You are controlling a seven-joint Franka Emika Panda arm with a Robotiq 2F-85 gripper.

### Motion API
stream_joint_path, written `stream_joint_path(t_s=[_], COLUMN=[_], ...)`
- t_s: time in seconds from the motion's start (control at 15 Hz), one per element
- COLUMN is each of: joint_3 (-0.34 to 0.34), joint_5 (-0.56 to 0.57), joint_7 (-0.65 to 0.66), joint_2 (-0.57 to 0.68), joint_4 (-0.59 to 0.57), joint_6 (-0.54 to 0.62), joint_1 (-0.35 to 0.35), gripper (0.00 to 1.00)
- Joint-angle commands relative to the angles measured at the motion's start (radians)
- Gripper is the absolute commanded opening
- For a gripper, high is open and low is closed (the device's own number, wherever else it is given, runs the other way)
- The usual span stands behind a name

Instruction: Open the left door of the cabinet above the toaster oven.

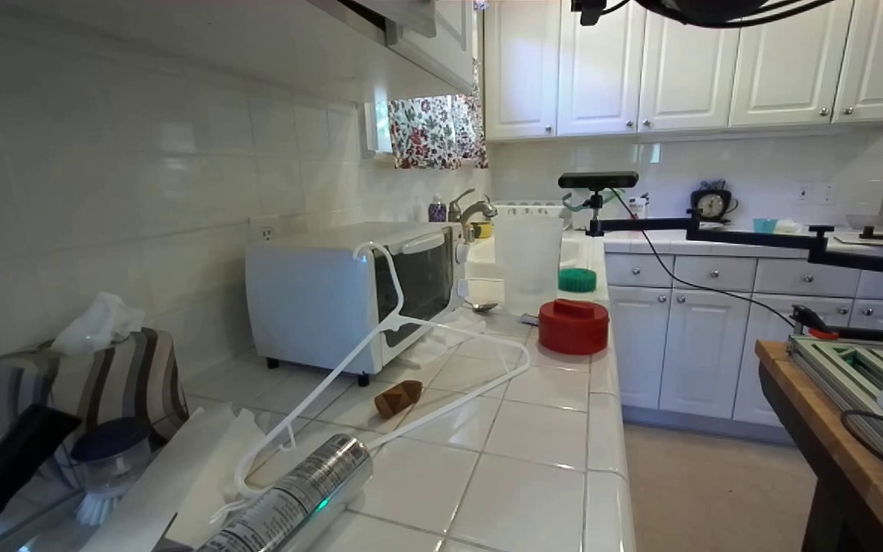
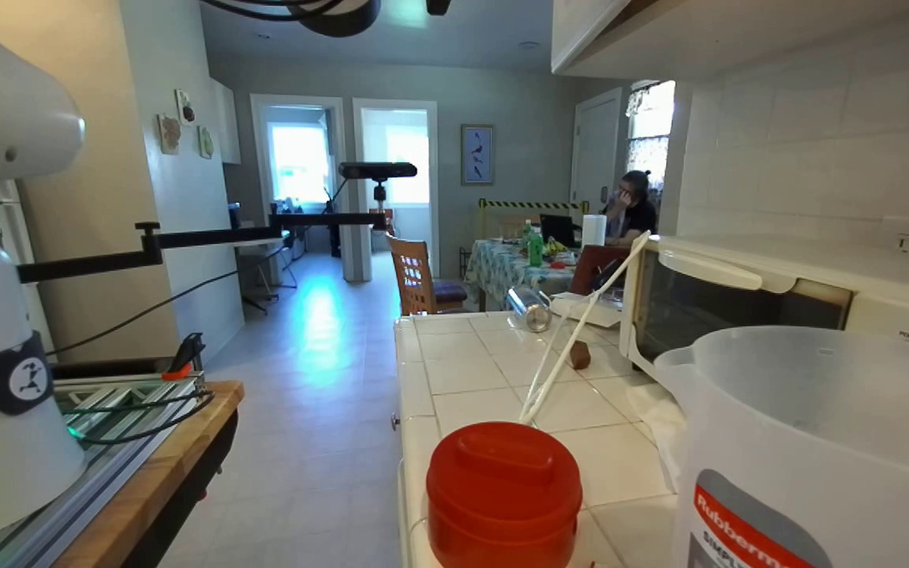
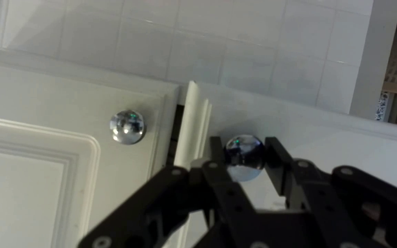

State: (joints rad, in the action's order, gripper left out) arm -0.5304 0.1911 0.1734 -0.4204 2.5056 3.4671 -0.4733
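Closest to the wrist camera, a black two-fingered gripper point(image 3: 244, 148) held a round, mirror-bright knob point(image 3: 245, 150) between its narrow-set jaws — the knob of the white-painted left door point(image 3: 326, 148), which stood slightly ajar with a dark gap beside its edge. That door's white wall cabinet point(image 1: 296, 46) hung above the white boxy toaster oven point(image 1: 311, 295) with the dark glass front. At the oven's front, a white plastic hanger point(image 1: 393, 323) stood tilted; near the oven stood a red round lidded tub point(image 2: 504, 497) and a translucent plastic pitcher point(image 2: 817, 442) — and apart from it a silver cylindrical can point(image 1: 296, 498) lay on its side
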Motion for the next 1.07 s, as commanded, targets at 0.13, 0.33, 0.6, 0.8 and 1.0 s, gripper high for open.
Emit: stream_joint_path(t_s=[0.13,0.33,0.6,0.8,1.0], joint_3=[0.041,0.047,0.061,0.098,0.13], joint_5=[0.02,0.018,0.018,0.021,0.007], joint_7=[0.016,0.015,0.024,0.025,0.02], joint_2=[-0.031,-0.031,-0.035,-0.046,-0.064], joint_4=[0.047,0.049,0.048,0.051,0.051], joint_6=[-0.005,-0.013,-0.036,-0.073,-0.126], joint_1=[0.124,0.148,0.2,0.274,0.341], gripper=[0.1,0.1,0.1,0.1,0.1])
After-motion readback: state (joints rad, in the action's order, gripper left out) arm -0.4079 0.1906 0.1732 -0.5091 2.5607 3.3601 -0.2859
